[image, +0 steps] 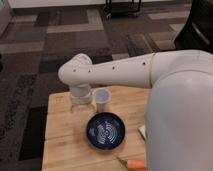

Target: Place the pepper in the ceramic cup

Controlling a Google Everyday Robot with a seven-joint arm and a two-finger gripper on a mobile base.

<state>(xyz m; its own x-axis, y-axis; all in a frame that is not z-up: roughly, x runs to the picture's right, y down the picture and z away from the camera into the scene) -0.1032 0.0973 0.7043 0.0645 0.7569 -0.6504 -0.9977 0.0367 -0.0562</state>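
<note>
1. Over the bench (59, 146), the pincer (81, 103) is hanging just beside the cup (101, 98); it is partly apart.
2. Well apart from the pincer, past the bowl (105, 131), the pepper (135, 163) is lying ungrasped.
3. Judging by this, the fetching step is only beginning: the next move is calling for a reach across the bowl, down onto the pepper.

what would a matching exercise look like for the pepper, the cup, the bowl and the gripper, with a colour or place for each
1. pepper
2. ceramic cup
3. bowl
4. gripper

A. dark blue, middle of the table
B. orange, at the table's near edge
C. white, just beyond the bowl
D. over the table's far side, beside the cup

Pairs: 1-B, 2-C, 3-A, 4-D
</note>
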